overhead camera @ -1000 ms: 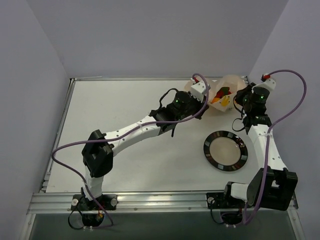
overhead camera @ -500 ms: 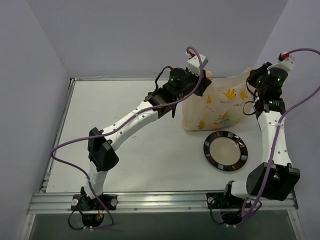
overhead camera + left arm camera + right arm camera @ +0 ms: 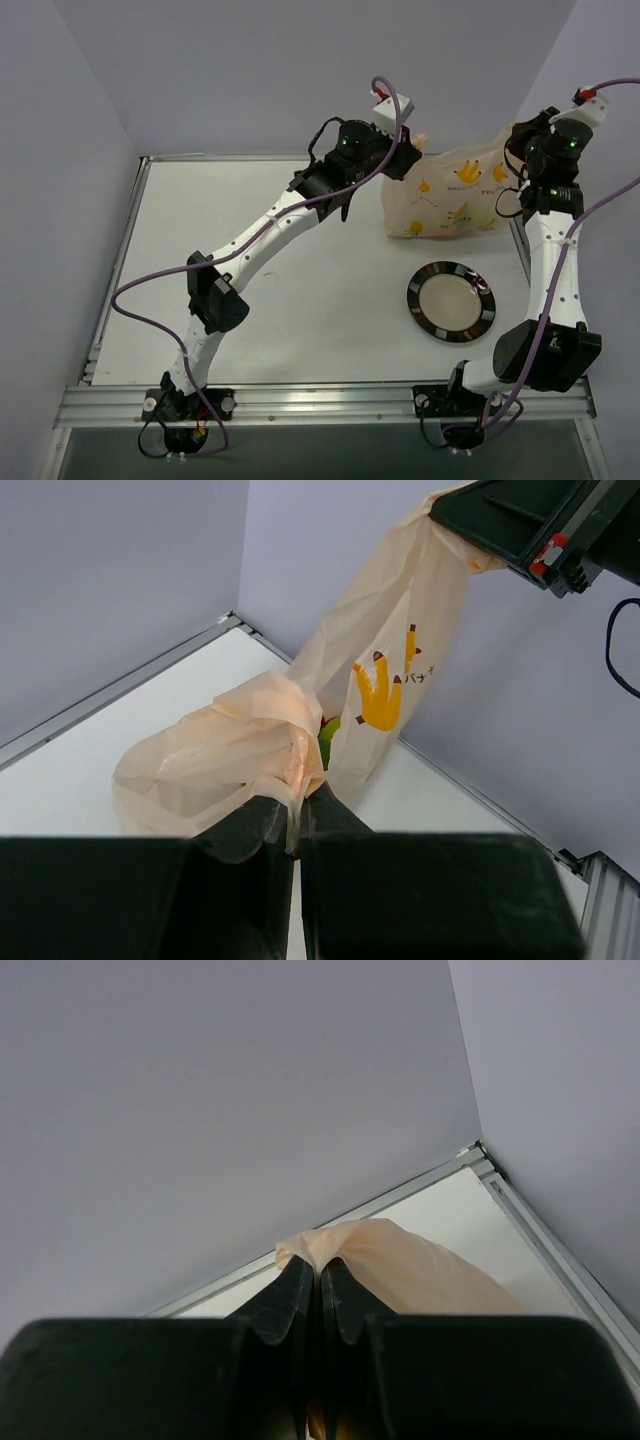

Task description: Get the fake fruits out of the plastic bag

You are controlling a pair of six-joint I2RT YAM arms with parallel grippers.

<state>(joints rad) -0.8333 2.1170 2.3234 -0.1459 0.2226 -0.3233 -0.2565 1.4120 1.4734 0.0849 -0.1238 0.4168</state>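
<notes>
Over the white table (image 3: 250, 300), lilac walls (image 3: 300, 70) around; left fingers (image 3: 250, 842), right fingers (image 3: 285, 1305) clamped on plastic bag (image 3: 450, 200).

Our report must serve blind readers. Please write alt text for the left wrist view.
The left gripper pinches a fold of the peach plastic bag; the right gripper holds another part up at the top right, above the white table. A green fruit shows inside the bag.

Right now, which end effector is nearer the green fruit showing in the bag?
Left. The left end effector pinches the plastic bag right beside the green fruit; the right end effector holds the bag's far corner, higher up and apart.
</notes>
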